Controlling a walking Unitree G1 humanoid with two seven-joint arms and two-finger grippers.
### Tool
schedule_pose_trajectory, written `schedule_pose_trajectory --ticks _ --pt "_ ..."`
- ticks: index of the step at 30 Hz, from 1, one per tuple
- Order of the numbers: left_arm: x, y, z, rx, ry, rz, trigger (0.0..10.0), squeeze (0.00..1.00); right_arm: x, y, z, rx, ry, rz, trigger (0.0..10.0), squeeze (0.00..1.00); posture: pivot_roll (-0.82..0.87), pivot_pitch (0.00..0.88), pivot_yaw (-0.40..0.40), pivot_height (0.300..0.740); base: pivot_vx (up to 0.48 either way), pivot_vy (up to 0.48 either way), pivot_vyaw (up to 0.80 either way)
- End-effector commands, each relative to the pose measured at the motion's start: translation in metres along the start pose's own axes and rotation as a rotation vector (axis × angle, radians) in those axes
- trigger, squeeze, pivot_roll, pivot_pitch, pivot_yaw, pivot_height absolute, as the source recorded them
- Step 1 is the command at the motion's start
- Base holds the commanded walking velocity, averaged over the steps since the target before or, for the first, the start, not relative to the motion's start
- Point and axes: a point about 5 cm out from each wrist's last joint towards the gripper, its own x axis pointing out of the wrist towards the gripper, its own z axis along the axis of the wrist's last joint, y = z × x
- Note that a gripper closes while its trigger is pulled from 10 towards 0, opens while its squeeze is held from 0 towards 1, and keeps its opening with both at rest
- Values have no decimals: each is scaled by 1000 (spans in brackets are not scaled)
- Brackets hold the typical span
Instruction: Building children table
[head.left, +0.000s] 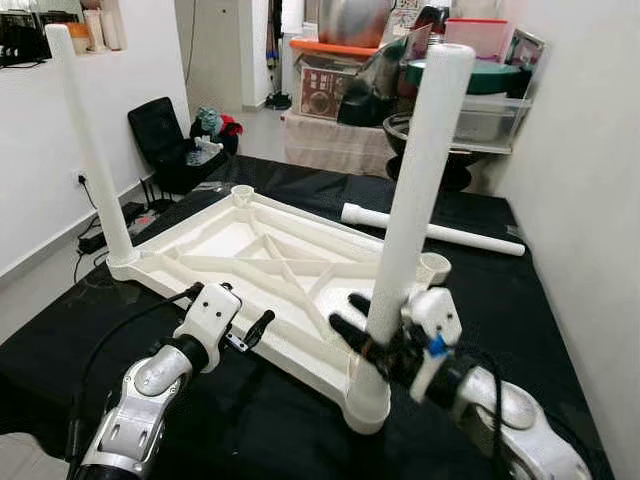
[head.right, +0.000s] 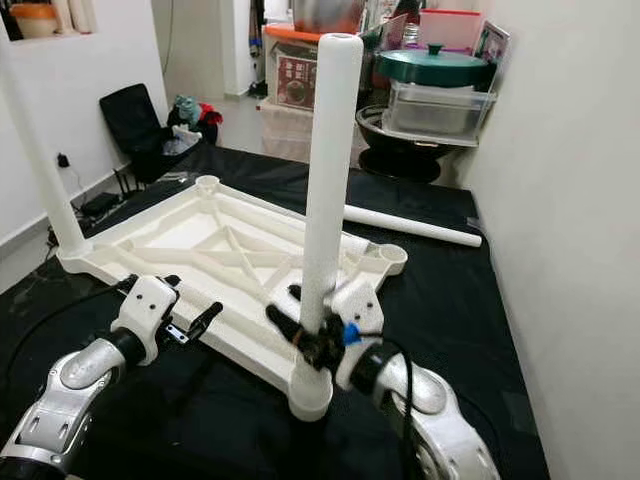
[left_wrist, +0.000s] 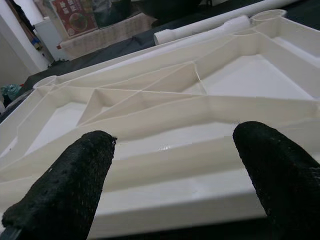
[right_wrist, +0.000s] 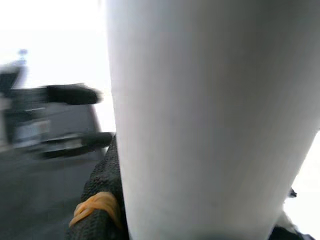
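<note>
Left eye view: white tabletop (head.left: 240, 262) lying upside down on a black cloth (head.left: 560, 330), ribs facing up. Standing in its near right corner socket, an upright white leg (head.left: 415, 190), clasped low down between the black fingers of the right gripper (head.left: 372, 340). Standing in the near left corner, a second leg (head.left: 92, 150). Lying loose on the cloth beyond the top, a third leg (head.left: 440, 232). Hovering just beside the near edge, the left gripper (head.left: 250, 335), fingers spread, holding nothing.

Right eye view: same layout; right-hand fingers closed around the near leg just above its socket.

Left wrist view: two black fingertips (left_wrist: 65, 185) set wide apart, the ribbed underside of the top between and beyond them, apart from both.

Right wrist view: white leg pressed against one black finger (right_wrist: 102, 200) bearing an orange band.
</note>
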Motion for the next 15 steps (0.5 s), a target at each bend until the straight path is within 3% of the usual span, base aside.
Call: schedule_pose_trajectory --ticks 1,15 --pt "-1 -2 -3 -14 9 3 10000 0 -12 -24 -48 21 273 -195 10000 0 41 0 -78 740 0 0 0" --pt "0 -3 -4 -16 9 6 10000 0 -15 -34 -67 61 393 -370 10000 0 42 0 -81 740 0 0 0"
